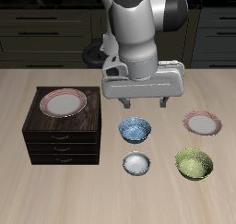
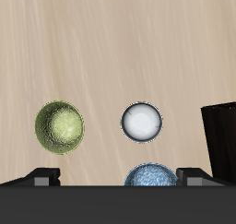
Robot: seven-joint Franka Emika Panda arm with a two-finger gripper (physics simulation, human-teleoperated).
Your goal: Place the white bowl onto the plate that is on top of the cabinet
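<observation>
The white bowl (image 1: 136,162) sits on the table well back from the front edge, small and round with a greyish wall; it also shows in the wrist view (image 2: 142,123). The plate (image 1: 63,102) with a reddish-pink rim lies on top of the dark-brown cabinet (image 1: 62,141), whose corner shows in the wrist view (image 2: 222,140). My gripper (image 1: 146,101) hangs open and empty above the table, farther back than the blue-patterned bowl (image 1: 135,129), well above and behind the white bowl. Its fingertips (image 2: 42,175) show at the edge of the wrist view.
The blue-patterned bowl (image 2: 150,176) sits between my gripper and the white bowl. A larger green bowl (image 1: 194,163) stands beside the white bowl, also in the wrist view (image 2: 60,127). A smaller pink-rimmed plate (image 1: 203,123) lies on the table behind the green bowl.
</observation>
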